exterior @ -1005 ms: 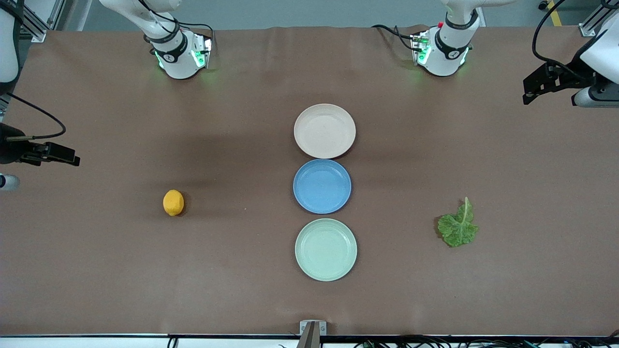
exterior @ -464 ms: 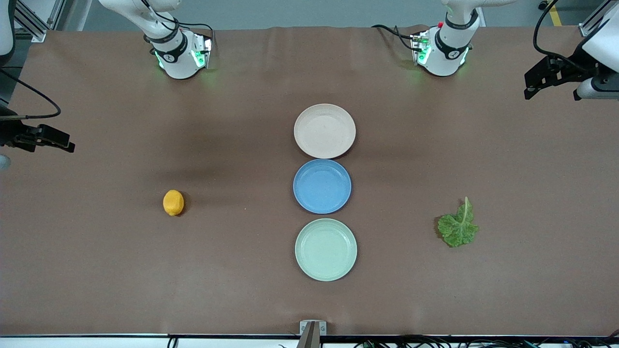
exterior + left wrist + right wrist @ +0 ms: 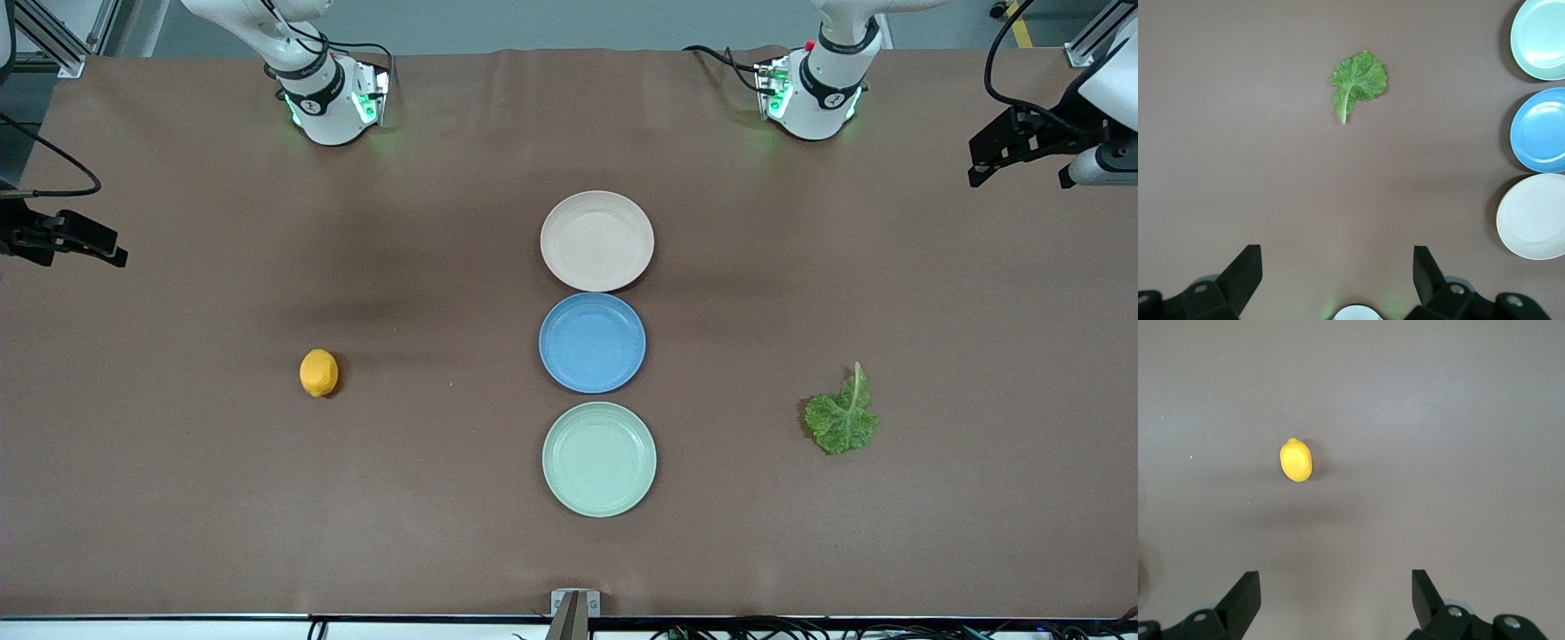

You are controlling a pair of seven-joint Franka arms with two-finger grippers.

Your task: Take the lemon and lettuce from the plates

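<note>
The lemon (image 3: 318,372) lies on the bare table toward the right arm's end; it also shows in the right wrist view (image 3: 1296,461). The lettuce (image 3: 843,416) lies on the bare table toward the left arm's end and shows in the left wrist view (image 3: 1357,80). The beige-pink plate (image 3: 597,240) and the mint green plate (image 3: 598,459) are empty. My right gripper (image 3: 84,242) is open and empty, high over the table's edge at its own end. My left gripper (image 3: 1013,149) is open and empty, high over its own end of the table.
An empty blue plate (image 3: 592,342) sits between the two other plates, in one row across the table's middle. The arms' bases (image 3: 331,98) stand along the edge farthest from the front camera. The brown table (image 3: 444,516) is bare around the lemon and the lettuce.
My right gripper has drifted over the table's edge toward the side where the bases stand. My left gripper has shifted slightly. The lemon, lettuce and plates have not moved.
</note>
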